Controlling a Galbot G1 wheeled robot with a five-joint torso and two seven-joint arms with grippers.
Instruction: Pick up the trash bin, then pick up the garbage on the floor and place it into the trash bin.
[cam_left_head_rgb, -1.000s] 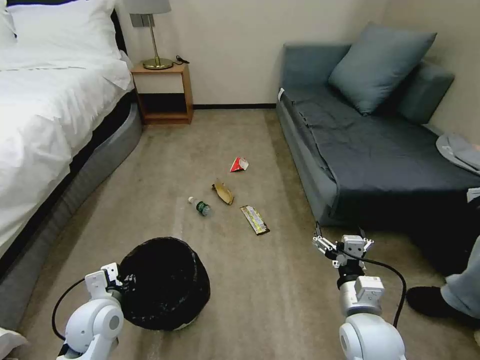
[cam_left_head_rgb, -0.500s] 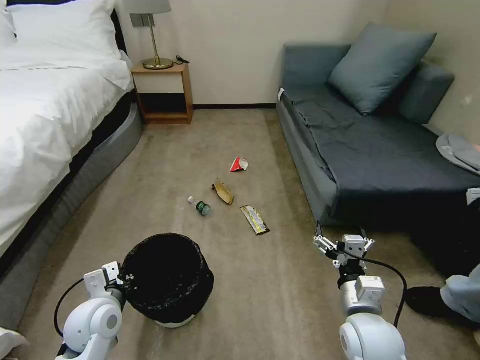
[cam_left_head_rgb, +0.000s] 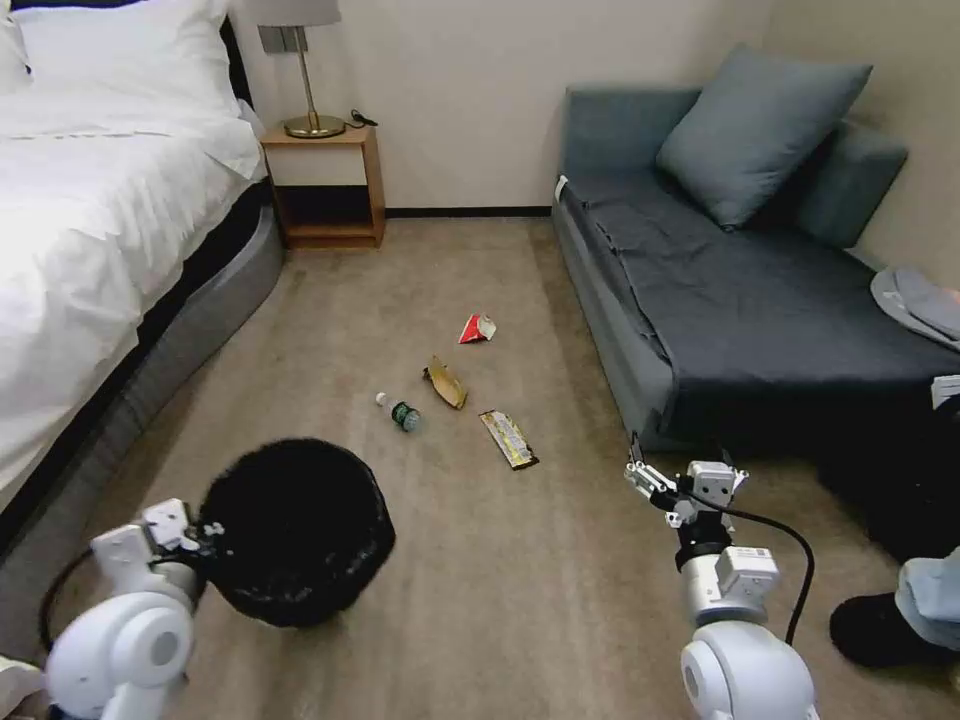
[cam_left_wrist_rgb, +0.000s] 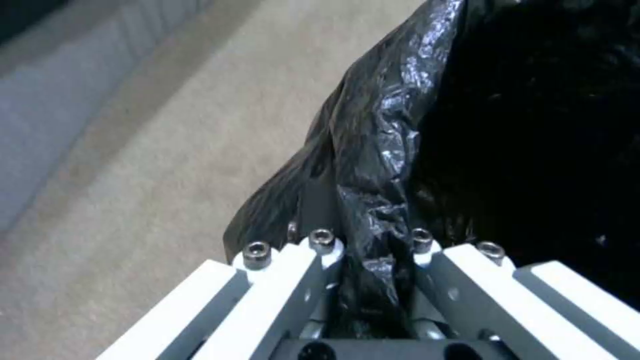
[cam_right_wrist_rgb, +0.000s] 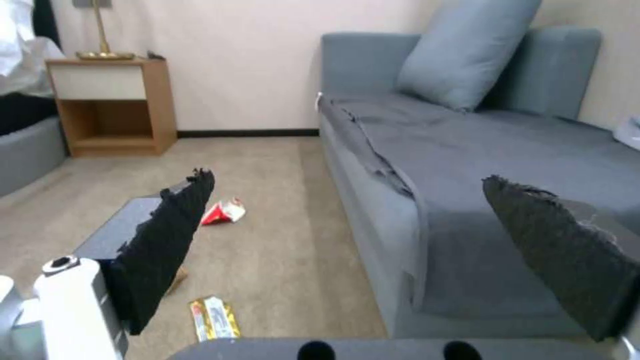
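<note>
The trash bin (cam_left_head_rgb: 295, 530), round with a wrinkly black liner, hangs tilted just above the carpet at the lower left. My left gripper (cam_left_head_rgb: 205, 530) is shut on its left rim. In the left wrist view the gripper (cam_left_wrist_rgb: 370, 260) pinches the liner at the edge of the trash bin (cam_left_wrist_rgb: 520, 125). The garbage lies mid-floor: a clear bottle (cam_left_head_rgb: 402, 413), a tan paper scrap (cam_left_head_rgb: 446, 383), a gold wrapper (cam_left_head_rgb: 509, 439) and a red-and-white packet (cam_left_head_rgb: 477, 329). My right gripper (cam_left_head_rgb: 680, 470) hovers open to the right of them. The right wrist view looks between the open gripper (cam_right_wrist_rgb: 347, 180) at the packet (cam_right_wrist_rgb: 223, 212) and wrapper (cam_right_wrist_rgb: 213, 316).
A white bed (cam_left_head_rgb: 90, 230) runs along the left. A wooden nightstand (cam_left_head_rgb: 325, 185) with a lamp stands at the far wall. A grey-blue sofa (cam_left_head_rgb: 740, 290) lines the right side. A person's dark shoe (cam_left_head_rgb: 880, 625) rests at the lower right. Bare carpet lies between bin and litter.
My left arm has swung left and lifted the bin with it; its pale base rim no longer shows. The right gripper has barely moved.
</note>
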